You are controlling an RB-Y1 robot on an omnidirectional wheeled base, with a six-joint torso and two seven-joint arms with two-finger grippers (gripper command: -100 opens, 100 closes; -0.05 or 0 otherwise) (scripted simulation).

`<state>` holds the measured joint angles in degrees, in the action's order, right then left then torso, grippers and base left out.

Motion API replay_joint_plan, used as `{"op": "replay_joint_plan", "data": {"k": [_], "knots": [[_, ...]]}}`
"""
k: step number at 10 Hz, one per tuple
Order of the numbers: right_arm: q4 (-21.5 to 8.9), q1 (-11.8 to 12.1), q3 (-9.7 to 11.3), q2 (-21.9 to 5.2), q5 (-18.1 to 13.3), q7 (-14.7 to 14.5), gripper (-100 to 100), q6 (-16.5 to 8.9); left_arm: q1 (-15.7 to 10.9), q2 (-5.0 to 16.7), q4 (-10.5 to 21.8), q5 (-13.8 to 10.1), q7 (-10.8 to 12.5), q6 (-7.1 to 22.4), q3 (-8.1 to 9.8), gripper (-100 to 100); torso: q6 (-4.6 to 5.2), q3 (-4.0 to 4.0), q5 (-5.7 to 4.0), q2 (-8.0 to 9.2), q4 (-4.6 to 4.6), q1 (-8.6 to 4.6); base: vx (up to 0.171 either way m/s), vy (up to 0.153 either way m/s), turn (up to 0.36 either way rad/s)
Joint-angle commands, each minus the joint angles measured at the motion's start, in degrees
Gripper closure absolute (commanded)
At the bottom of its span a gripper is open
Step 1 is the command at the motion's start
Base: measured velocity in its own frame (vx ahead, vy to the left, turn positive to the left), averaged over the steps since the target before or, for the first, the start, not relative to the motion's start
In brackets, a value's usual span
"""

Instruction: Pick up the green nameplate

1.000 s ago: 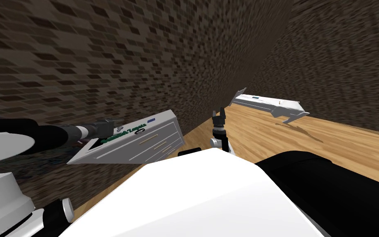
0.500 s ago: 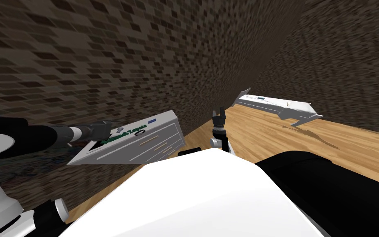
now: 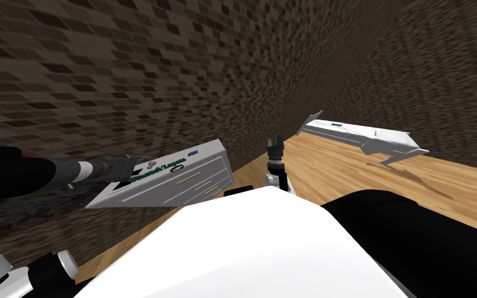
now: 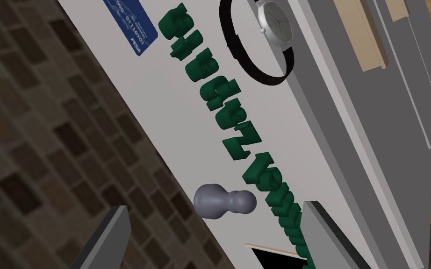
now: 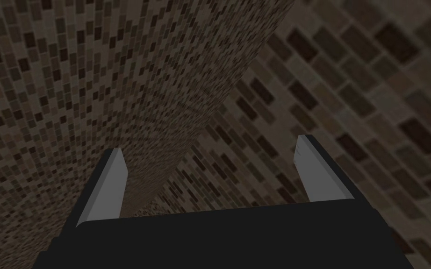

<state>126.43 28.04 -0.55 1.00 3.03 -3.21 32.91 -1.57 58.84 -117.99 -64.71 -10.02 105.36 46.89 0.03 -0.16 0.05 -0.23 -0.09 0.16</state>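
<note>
Left wrist view: the green nameplate [image 4: 239,139] is seen lying flat on the white surface [image 4: 172,116], a row of raised dark green letters running lengthwise along the top. The left tool [image 4: 214,208] is held over the near end of that row with its two fingers spread wide, and nothing is gripped between them. One finger [image 4: 321,231] overlaps the last letters in the picture; whether they are touched cannot be told. A small grey pawn-shaped figure [image 4: 224,201] appears between the fingertips, just beside the nameplate on its wall side. A black triangular patch [image 4: 275,258] is seen by the tool's body, at the end of the letters. At the far end of the nameplate a blue card [image 4: 130,23] is placed on the wall side and a wristwatch [image 4: 275,21] with a black strap on the drawer side, both near the letters but apart from them. Pale drawer handles [image 4: 359,37] are shown on the front.

In the head view the surface is set against the dark brick-patterned wall [image 3: 180,62] on a wooden floor [image 3: 336,176]. The right tool [image 3: 275,140] is raised upright, well apart from the surface, its fingers parted and empty. A second white piece of furniture [image 3: 367,137] is stood by the other wall.
</note>
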Motion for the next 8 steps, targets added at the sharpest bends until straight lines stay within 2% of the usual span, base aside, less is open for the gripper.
{"op": "replay_joint_plan", "data": {"k": [1, 2, 5, 6, 7, 8], "knots": [[0.00, 0.00, 0.00, 0.00, 0.00, 0.00, 0, 0.00, -0.40, 0.98, 0.75, -1.18, 0.12, 2.86, 0.43, -100, 0.00, 0.00, 0.00, 0.00, 0.00, 0.00, 0.093, -0.005, 0.102], [0.00, 0.00, 0.00, 0.00, 0.00, 0.00, 0, 0.00, -0.40, 0.98, 0.75, -1.18, 0.12, 3.40, 0.43, -100, 0.01, -0.04, -0.01, -0.07, -0.02, -0.03, 0.075, 0.007, 0.028], [0.00, 0.00, 0.00, 0.00, 0.00, 0.00, 0, 0.00, -0.84, 2.11, 1.58, -2.40, 0.28, 7.80, 0.87, -100, 0.02, -0.04, 0.01, -0.06, -0.02, 0.05, 0.080, 0.022, 0.044], [0.00, 0.00, 0.00, 0.00, 0.00, 0.00, 0, 0.00, -0.76, 2.01, 1.52, -2.31, 0.17, 6.98, 0.96, -100, 0.02, -0.06, 0.02, -0.09, -0.03, 0.09, 0.041, 0.014, 0.005], [0.00, -0.01, 0.00, 0.00, 0.00, 0.00, 0, 0.00, -0.79, 2.05, 1.56, -2.35, 0.20, 7.29, 0.98, 0, 0.03, 0.01, 0.02, 0.04, -0.01, 0.05, 0.007, 0.002, -0.002], [0.00, -0.01, 0.00, 0.00, 0.00, 0.00, 0, 0.00, -0.30, 1.29, 2.03, -0.98, -0.47, 5.53, -0.19, -100, 0.03, 0.08, 0.01, 0.16, 0.03, 0.01, 0.004, -0.005, -0.027]]}}
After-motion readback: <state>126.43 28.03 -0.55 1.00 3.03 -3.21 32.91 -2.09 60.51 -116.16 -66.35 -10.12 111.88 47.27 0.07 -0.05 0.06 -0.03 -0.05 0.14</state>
